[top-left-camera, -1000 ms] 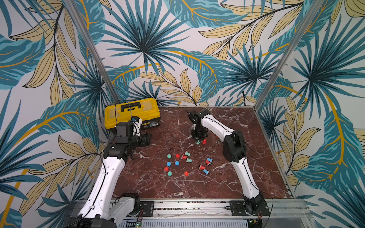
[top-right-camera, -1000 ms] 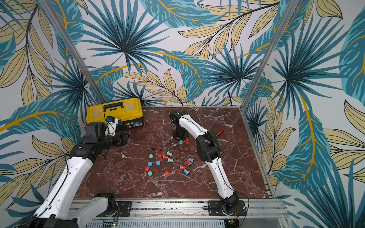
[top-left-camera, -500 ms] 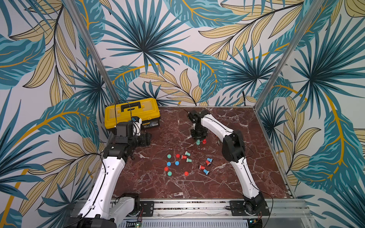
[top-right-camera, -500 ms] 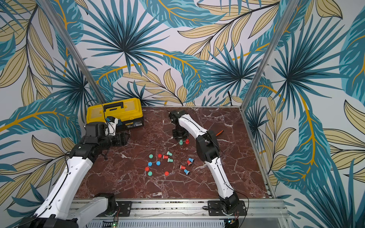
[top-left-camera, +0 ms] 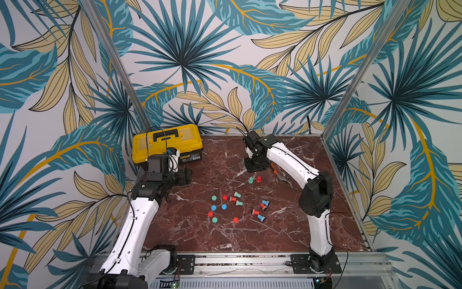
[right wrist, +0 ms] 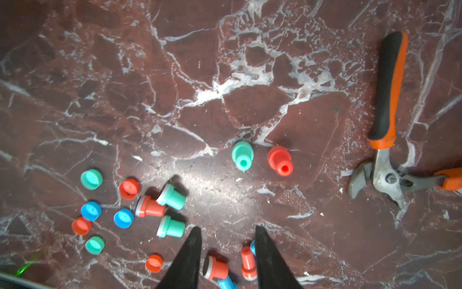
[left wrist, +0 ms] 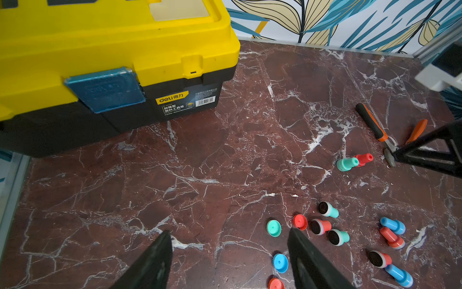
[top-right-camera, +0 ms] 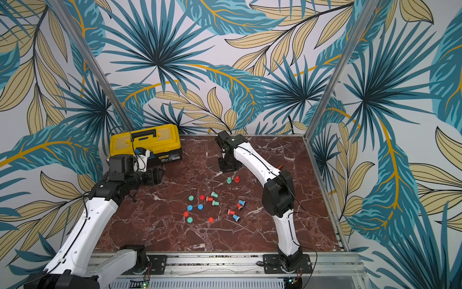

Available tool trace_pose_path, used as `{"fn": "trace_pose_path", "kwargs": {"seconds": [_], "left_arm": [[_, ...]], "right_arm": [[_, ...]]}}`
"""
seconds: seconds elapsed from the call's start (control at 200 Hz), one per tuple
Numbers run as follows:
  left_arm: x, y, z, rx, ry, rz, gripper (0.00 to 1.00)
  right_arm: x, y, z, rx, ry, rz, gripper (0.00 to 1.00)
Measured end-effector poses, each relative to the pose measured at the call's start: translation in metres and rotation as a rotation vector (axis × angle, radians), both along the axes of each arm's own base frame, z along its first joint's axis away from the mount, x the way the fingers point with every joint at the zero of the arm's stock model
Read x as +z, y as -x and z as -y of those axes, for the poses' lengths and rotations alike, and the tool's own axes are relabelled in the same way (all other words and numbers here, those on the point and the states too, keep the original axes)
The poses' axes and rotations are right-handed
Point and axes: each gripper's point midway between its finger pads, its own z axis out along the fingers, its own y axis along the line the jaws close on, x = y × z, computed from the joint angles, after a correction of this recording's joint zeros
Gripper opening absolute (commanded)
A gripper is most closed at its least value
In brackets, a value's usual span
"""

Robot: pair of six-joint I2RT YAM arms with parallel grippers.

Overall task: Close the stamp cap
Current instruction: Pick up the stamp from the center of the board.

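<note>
Green stamp (right wrist: pixel 242 155) and red stamp (right wrist: pixel 279 160) stand upright near the pliers (right wrist: pixel 385 112); right fingers (right wrist: pixel 190 257) narrowly parted, empty; left fingers (left wrist: pixel 155 262) wide, empty, well apart from pliers.

Two upright stamps (top-left-camera: pixel 250 180) stand behind the scattered stamps (top-left-camera: pixel 233 199).

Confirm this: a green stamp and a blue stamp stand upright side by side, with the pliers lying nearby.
Wrong colour: red, not blue; the right wrist view shows it. A green stamp and a red stamp stand upright side by side, with the pliers lying nearby.
</note>
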Motion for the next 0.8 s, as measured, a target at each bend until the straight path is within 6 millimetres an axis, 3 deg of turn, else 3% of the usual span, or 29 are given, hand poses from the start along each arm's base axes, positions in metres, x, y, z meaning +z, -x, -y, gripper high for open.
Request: {"fn": "trace_pose_path", "kwargs": {"seconds": [0.1,0.371,0.576,0.801], "left_arm": [[0.0,0.0,0.0,0.0,0.0,0.0,0.75],[0.0,0.0,0.0,0.0,0.0,-0.001,0.75],[-0.001,0.0,0.0,0.0,0.0,-0.003,0.75],[-0.003,-0.001,0.0,0.0,0.0,-0.009,0.75]], "right_arm": [[-0.011,0.017,-0.01,0.041,-0.025,-0.014,0.37],[-0.072,0.057,-0.046,0.156,-0.024,-0.113,0.37],[-0.097,0.061,-0.062,0.193,-0.017,-0.127,0.36],[-0.106,0.057,-0.065,0.198,-0.018,-0.124,0.36]]}}
